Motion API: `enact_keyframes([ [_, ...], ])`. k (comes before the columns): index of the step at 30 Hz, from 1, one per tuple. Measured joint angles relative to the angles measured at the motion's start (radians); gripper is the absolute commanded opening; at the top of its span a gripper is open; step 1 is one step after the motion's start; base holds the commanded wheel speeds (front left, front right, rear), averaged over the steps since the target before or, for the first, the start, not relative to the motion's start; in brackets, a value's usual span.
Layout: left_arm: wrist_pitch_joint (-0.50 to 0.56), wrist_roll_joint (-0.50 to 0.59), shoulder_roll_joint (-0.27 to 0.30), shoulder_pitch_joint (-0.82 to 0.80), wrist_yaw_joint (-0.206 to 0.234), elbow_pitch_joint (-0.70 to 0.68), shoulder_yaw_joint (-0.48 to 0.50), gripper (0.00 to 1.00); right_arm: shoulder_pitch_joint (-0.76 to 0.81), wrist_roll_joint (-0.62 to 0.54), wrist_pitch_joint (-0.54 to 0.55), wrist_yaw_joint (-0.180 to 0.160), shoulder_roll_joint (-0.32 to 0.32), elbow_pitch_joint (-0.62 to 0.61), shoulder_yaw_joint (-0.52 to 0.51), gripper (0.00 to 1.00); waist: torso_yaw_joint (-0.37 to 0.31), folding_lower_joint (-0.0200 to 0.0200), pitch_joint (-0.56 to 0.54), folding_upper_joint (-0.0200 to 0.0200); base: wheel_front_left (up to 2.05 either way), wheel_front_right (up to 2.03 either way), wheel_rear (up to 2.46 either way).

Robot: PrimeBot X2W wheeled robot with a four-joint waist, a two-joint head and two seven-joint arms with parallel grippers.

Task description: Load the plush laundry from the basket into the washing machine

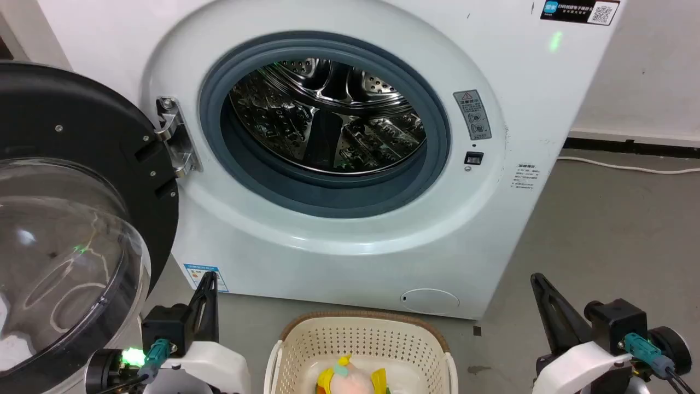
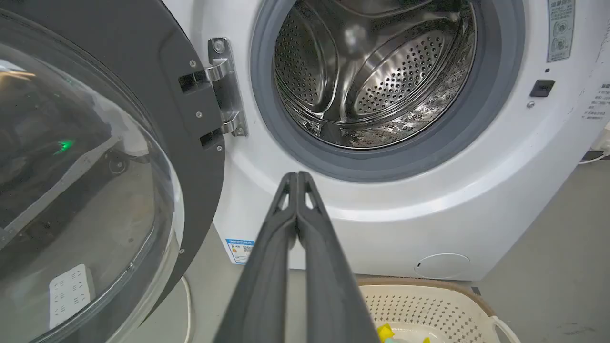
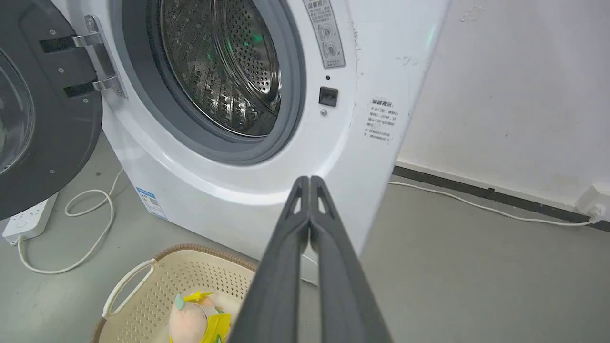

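Judging the loading not yet begun, we see the pink-headed, yellow-clad plush toy [image 1: 350,381] lying in the cream perforated plastic basket [image 1: 361,317] below the open white washing machine [image 1: 492,230] and its empty steel drum [image 1: 328,120], our left gripper [image 2: 298,177] and right gripper [image 3: 310,181] both pressed together on nothing.

Smooth glossy white washing machine [image 1: 350,257] body. Shiny perforated steel drum [image 1: 328,115]. Matt grey rubber door seal [image 1: 328,194]. Clear glossy door [image 1: 54,246] dome, matt black rim, bright metal hinge [image 1: 172,137]. Cream perforated plastic basket [image 1: 355,336], brown woven-look rim. Soft fuzzy cloth plush laundry [image 1: 350,383]. Matt grey, slightly rough floor [image 1: 601,230]. Matt dark plastic left gripper [image 2: 297,177], right gripper [image 3: 310,180].
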Motion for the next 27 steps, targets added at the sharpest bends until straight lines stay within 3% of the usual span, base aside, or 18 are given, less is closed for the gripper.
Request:
enact_keyframes([
  [27, 0.0, 0.0, 0.0, 0.0, 0.0, 0.0, 0.0, 0.0, 0.0, 0.0, 0.0, 0.0, 0.0, 0.0, 0.0, 0.0, 0.0, 0.0, 0.0, 0.0, 0.0, 0.0, 0.0],
])
